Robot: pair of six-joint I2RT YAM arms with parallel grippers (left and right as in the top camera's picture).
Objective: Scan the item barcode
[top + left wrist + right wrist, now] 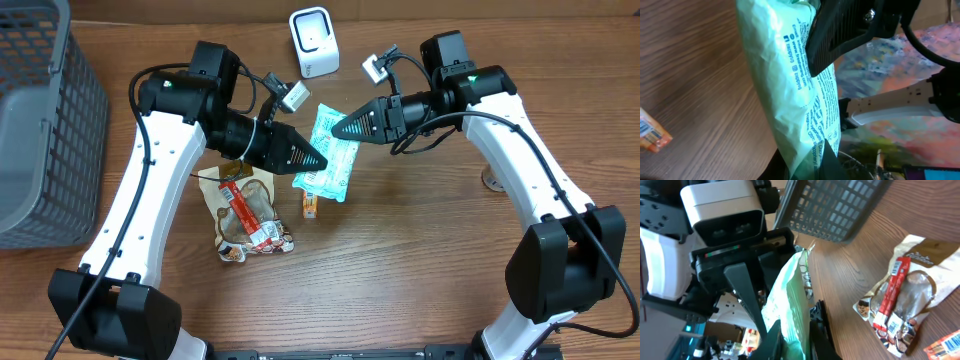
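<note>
The item is a pale green packet (337,165) with blue print, held off the table between both arms. My left gripper (322,160) is shut on its lower end; in the left wrist view the packet (790,90) rises from my left gripper (812,161). My right gripper (336,128) is on the upper end. In the right wrist view its two dark fingers press either side of the packet (790,295), so my right gripper (800,335) is shut on it. The white scanner (314,42) stands at the back of the table. No barcode shows on the packet.
A grey mesh basket (40,120) fills the left edge of the table. A tan snack bag (245,210) with red sticks lies under the left arm. A small orange pack (312,205) lies beside the bag. A metal stud (492,180) sits at the right.
</note>
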